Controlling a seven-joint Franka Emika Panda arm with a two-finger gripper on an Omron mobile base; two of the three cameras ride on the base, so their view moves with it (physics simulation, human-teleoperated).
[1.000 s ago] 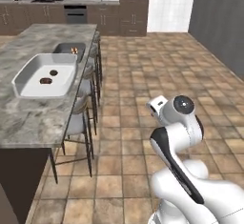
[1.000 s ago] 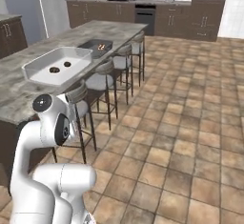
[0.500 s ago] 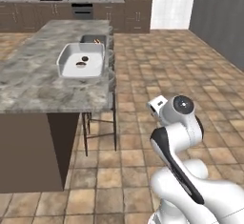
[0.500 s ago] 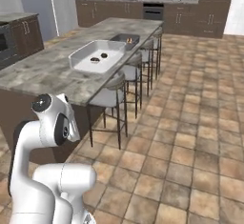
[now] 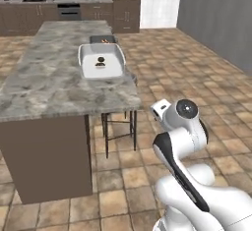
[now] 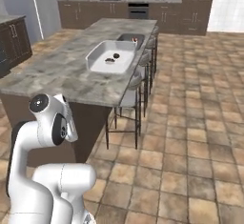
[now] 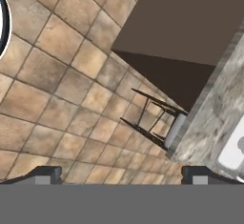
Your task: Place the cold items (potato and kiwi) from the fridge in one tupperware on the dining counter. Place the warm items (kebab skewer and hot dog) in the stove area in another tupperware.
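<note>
Looking down at floor tiles, my gripper point(image 7: 122, 173) stands spread wide, nothing between its tips. Beyond a stool point(image 6: 129, 96), the white tupperware point(image 5: 101, 62) sits on the dining counter point(image 5: 44, 85) with two small dark items inside; a dark tupperware point(image 5: 103, 40) lies just behind.

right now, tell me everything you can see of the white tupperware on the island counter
The white rectangular tupperware is a shallow open tub with rounded corners and a raised rim, plastic-looking, no lid on it. It sits flat on the grey marbled stone counter, near the edge with the stools. Two small dark items lie on its floor, close together, too small to identify. Just beyond it sits a darker container holding something reddish. Nothing else touches it.
</note>
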